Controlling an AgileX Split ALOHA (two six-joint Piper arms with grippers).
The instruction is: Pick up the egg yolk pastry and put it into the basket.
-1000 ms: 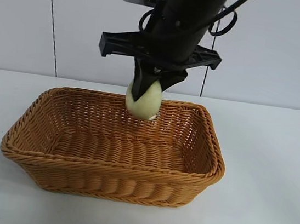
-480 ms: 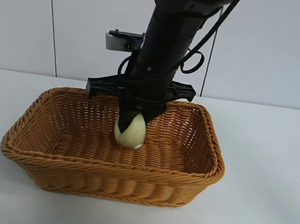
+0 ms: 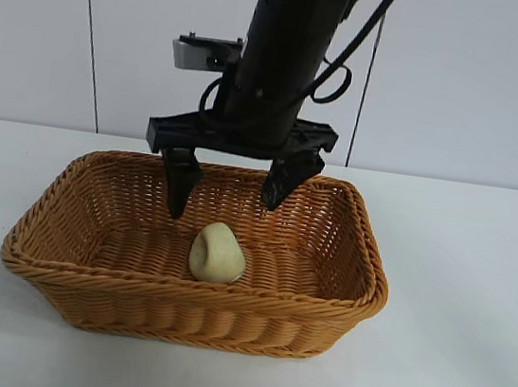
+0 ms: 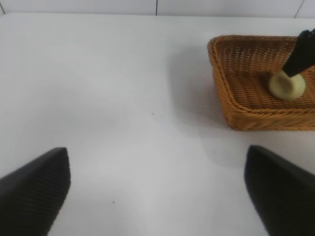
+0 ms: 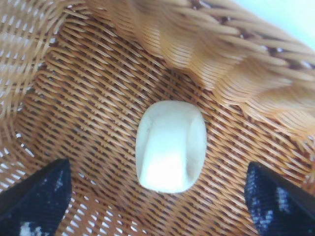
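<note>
While the pastry (image 3: 218,253) lies on the woven floor of the basket (image 3: 68,269), the right gripper (image 3: 228,194) hangs just above it with its two black fingers (image 3: 180,181) spread wide apart and nothing between them. One finger points down at about eleven o'clock from the pastry, the other at about one o'clock, and neither touches it. In the right wrist view the pale lump (image 5: 171,146) sits free on the wicker, midway between the two dark fingertips (image 5: 37,199) and clear of both; a shallow flattened band runs along its top. The pastry rests near the middle of the basket floor, slightly toward the front wall, apart from every side.

From the exterior view the basket stands on the white table (image 3: 457,325), its braided rim unbroken all round.

Off to one side, the left gripper (image 4: 157,189) is parked low over bare table, its fingers (image 4: 34,189) held far apart and empty. From there the basket (image 4: 231,98) shows at about two o'clock, well apart, with the pastry (image 4: 287,85) inside it and one right finger (image 4: 302,51) just above.
</note>
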